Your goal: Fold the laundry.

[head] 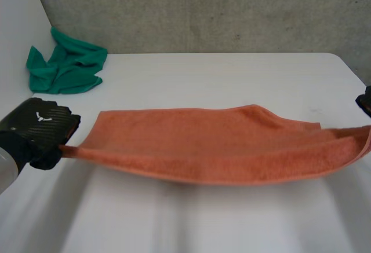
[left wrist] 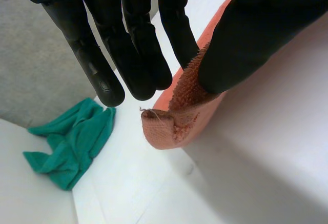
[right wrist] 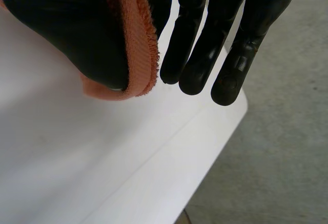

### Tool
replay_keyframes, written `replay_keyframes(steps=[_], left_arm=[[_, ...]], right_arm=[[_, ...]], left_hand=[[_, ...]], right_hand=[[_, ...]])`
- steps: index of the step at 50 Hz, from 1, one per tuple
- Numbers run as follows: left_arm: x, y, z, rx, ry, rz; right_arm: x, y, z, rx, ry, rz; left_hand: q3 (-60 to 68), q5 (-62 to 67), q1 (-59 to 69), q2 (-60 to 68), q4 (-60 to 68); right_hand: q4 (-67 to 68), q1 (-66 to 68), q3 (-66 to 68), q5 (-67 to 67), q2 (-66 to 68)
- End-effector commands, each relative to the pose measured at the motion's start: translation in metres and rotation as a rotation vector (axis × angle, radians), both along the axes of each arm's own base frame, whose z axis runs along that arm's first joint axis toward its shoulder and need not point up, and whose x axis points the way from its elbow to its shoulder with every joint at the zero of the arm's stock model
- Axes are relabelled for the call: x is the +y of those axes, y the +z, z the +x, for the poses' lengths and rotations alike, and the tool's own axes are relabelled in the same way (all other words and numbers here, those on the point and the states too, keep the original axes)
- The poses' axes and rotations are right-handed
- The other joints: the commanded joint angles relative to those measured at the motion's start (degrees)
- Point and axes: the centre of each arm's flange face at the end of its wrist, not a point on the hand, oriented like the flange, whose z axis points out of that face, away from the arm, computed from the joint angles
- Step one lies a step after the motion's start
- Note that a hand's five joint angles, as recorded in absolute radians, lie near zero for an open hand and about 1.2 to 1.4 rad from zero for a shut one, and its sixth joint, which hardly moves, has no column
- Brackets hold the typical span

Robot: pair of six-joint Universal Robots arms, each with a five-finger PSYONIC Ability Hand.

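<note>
An orange towel (head: 220, 149) hangs stretched between my two hands, lifted a little above the white table (head: 232, 73). My left hand (head: 37, 128) pinches its left end: in the left wrist view the thumb (left wrist: 256, 34) presses the orange towel's corner (left wrist: 177, 116) against a finger. My right hand (head: 365, 101) holds the right end at the table's right side; in the right wrist view the thumb (right wrist: 66, 29) clamps the orange hem (right wrist: 136, 44) against the fingers (right wrist: 205, 44). The near long edge sags in the middle.
A crumpled green cloth (head: 66, 65) lies at the table's far left corner, also seen beyond my left hand's fingertips in the left wrist view. A grey floor shows behind the table. The table's right edge (right wrist: 205, 147) lies below my right hand.
</note>
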Motion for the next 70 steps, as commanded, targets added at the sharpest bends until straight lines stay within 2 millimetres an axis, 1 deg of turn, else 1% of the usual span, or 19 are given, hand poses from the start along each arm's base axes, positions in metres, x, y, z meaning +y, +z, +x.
replay_keyframes(steps=[1,7,12,14,19,21,23,27,32,36,40,43,48,49,51,55,60,66,70], left_arm=[[-0.037,-0.045,-0.017,-0.026,-0.034,0.108],[-0.085,-0.086,-0.026,-0.075,0.013,0.186],[-0.142,-0.075,-0.044,-0.068,0.067,0.011],[-0.161,-0.062,-0.047,-0.043,0.082,-0.083],[-0.210,0.012,-0.060,0.084,0.091,-0.571],[-0.216,0.036,-0.066,0.118,0.087,-0.714],[-0.220,0.071,-0.068,0.168,0.097,-0.901],[-0.218,0.115,-0.067,0.239,0.111,-1.108],[-0.216,0.123,-0.068,0.258,0.113,-1.131],[-0.215,0.107,-0.066,0.254,0.110,-1.077],[-0.209,0.075,-0.064,0.248,0.103,-0.972],[-0.204,0.039,-0.063,0.238,0.092,-0.858],[-0.195,-0.015,-0.061,0.194,0.089,-0.687],[-0.191,-0.039,-0.062,0.173,0.083,-0.616],[-0.189,-0.061,-0.062,0.154,0.081,-0.556],[-0.179,-0.104,-0.063,0.098,0.071,-0.414],[-0.154,-0.130,-0.059,0.027,0.062,-0.208],[-0.117,-0.109,-0.045,-0.021,0.064,-0.065],[-0.074,-0.105,-0.034,-0.096,0.048,0.098]], right_arm=[[-0.011,-0.039,0.004,-0.017,0.017,0.123],[-0.051,-0.073,0.018,-0.030,0.002,0.118],[-0.086,-0.068,0.039,-0.088,-0.048,-0.030],[-0.106,-0.056,0.049,-0.138,-0.065,-0.142],[-0.143,-0.003,0.063,-0.308,-0.062,-0.457],[-0.156,0.030,0.068,-0.407,-0.033,-0.642],[-0.162,0.050,0.070,-0.483,-0.017,-0.758],[-0.165,0.092,0.072,-0.599,0.035,-1.002],[-0.163,0.107,0.076,-0.629,0.075,-1.085],[-0.164,0.100,0.078,-0.629,0.078,-1.057],[-0.169,0.073,0.078,-0.613,0.061,-0.950],[-0.172,0.040,0.081,-0.585,0.077,-0.813],[-0.170,-0.039,0.091,-0.535,0.146,-0.510],[-0.169,-0.049,0.091,-0.530,0.149,-0.475],[-0.166,-0.078,0.092,-0.502,0.147,-0.372],[-0.158,-0.113,0.091,-0.437,0.131,-0.244],[-0.146,-0.123,0.072,-0.371,0.071,-0.084],[-0.115,-0.107,0.053,-0.345,0.008,0.110],[-0.085,-0.102,0.031,-0.274,-0.032,0.262]], left_hand=[[11.89,13.99,15.49,11.49,11.23],[11.89,13.99,15.49,11.49,11.23],[11.89,13.99,15.49,11.49,11.23],[11.89,13.99,15.49,11.49,11.23],[11.89,13.99,15.49,11.49,11.23],[11.89,13.99,15.49,11.49,11.23],[11.89,13.99,15.49,11.49,11.23],[11.89,13.99,15.49,11.49,11.23],[11.89,13.99,15.49,11.49,11.23],[11.89,13.99,15.49,11.49,11.23],[11.89,13.99,15.49,11.49,11.23],[11.89,13.99,15.49,11.49,11.23],[11.89,13.99,15.49,11.49,11.23],[11.89,13.99,15.49,11.49,11.23],[11.89,13.99,15.49,11.49,11.23],[11.89,13.99,15.49,11.49,11.23],[11.89,13.99,15.49,11.49,11.23],[11.89,13.99,15.49,11.49,11.23],[11.89,13.99,15.49,11.49,11.23]], right_hand=[[11.78,22.98,12.57,12.86,12.56],[11.78,22.98,12.57,12.86,12.56],[11.78,22.98,12.57,12.86,12.56],[11.78,22.98,12.57,12.86,12.56],[11.78,22.98,12.57,12.86,12.56],[11.78,22.98,12.57,12.86,12.56],[11.78,22.98,12.57,12.86,12.56],[11.78,22.98,12.57,12.86,12.56],[11.78,22.98,12.57,12.86,12.56],[11.78,22.98,12.57,12.86,12.56],[11.78,22.98,12.57,12.86,12.56],[11.78,22.98,12.57,12.86,12.56],[11.78,22.98,12.57,12.86,12.56],[11.78,22.98,12.57,12.86,12.56],[11.78,22.98,12.57,12.86,12.56],[11.78,22.98,12.57,12.86,12.56],[11.78,22.98,12.57,12.86,12.56],[11.78,22.98,12.57,12.86,12.56],[11.78,22.98,12.57,12.86,12.56]])
